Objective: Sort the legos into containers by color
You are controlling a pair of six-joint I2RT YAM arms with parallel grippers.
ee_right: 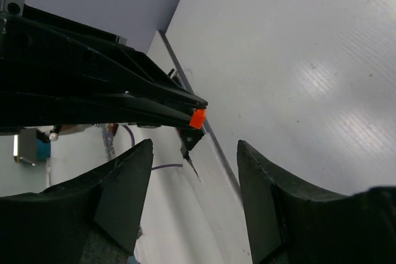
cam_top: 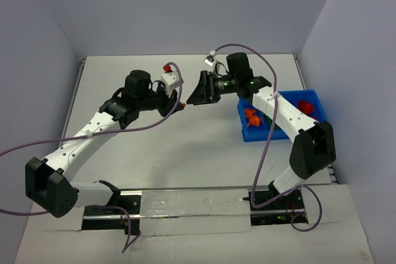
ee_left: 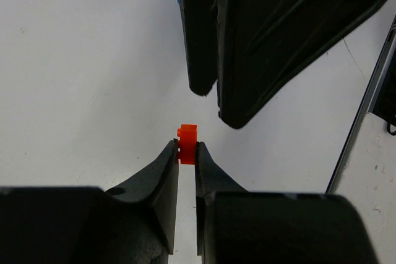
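Note:
A small orange-red lego (ee_left: 187, 135) is pinched between the tips of my left gripper (ee_left: 187, 146), which is shut on it above the middle of the table (cam_top: 185, 146). Seen from above, the lego (cam_top: 184, 106) hangs between the two grippers. My right gripper (ee_right: 195, 146) faces it with its jaws open, and the lego (ee_right: 197, 118) lies just beyond its fingertips, not between them. In the left wrist view the right gripper's fingers (ee_left: 278, 41) loom just above the brick. The blue bin (cam_top: 309, 95) at the right holds orange legos (cam_top: 252, 117) and red legos (cam_top: 304, 106) in separate compartments.
The right arm's link (cam_top: 281, 112) crosses over the blue bin. Purple cables (cam_top: 266, 153) hang from both arms. A metal rail (cam_top: 185, 199) runs along the near edge. Grey walls close in the table at the back and on both sides.

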